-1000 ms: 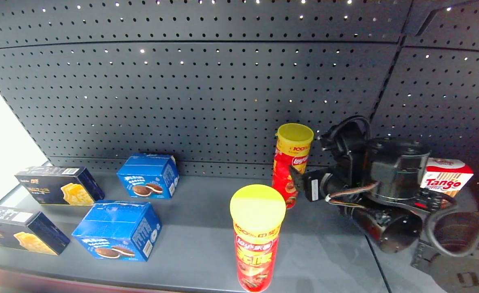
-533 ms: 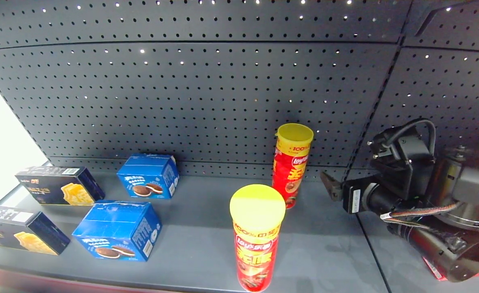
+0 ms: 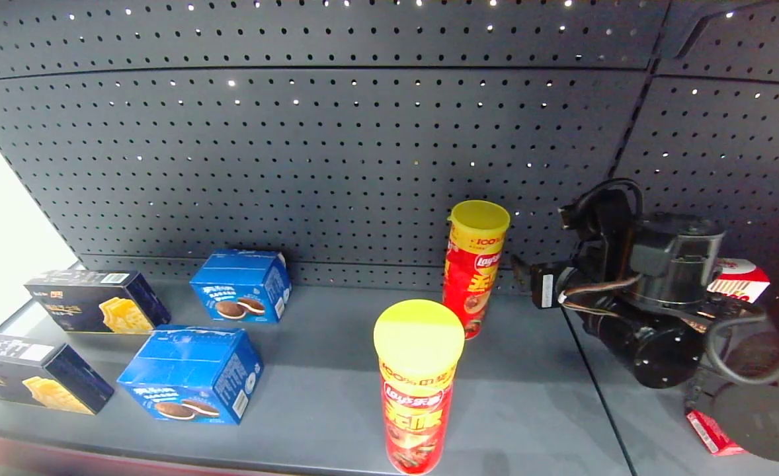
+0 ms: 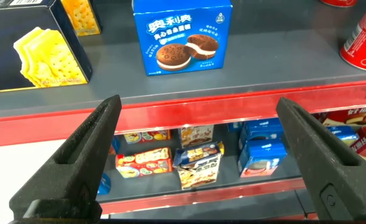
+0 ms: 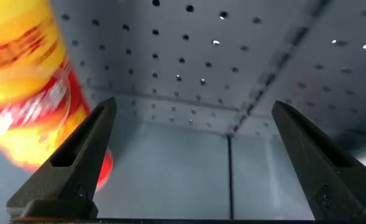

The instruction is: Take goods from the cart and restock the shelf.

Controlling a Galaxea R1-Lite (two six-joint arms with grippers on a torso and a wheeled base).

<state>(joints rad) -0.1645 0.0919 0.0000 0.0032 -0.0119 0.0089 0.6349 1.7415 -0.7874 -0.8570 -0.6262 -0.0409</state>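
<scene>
Washed-out glare at left edge — pegboard (image 3: 297, 165) lines bowed; soft shadows on shelf (image 3: 528, 410).

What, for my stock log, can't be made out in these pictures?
Head view: white-and-red box, mostly hidden behind the right arm; red packet, partly covered by that arm.
Right wrist view: chip can, blurred and cut by the edge.
Left wrist view: lower-shelf boxes, too small to identify.

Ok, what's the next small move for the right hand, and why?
Probably move the right hand left, toward the rear chip can. It is open and holds nothing, and the rear chip can beside it stands upright, apart from it in the head view. That placement may still need adjusting, as the hand is going back to the can.
</scene>
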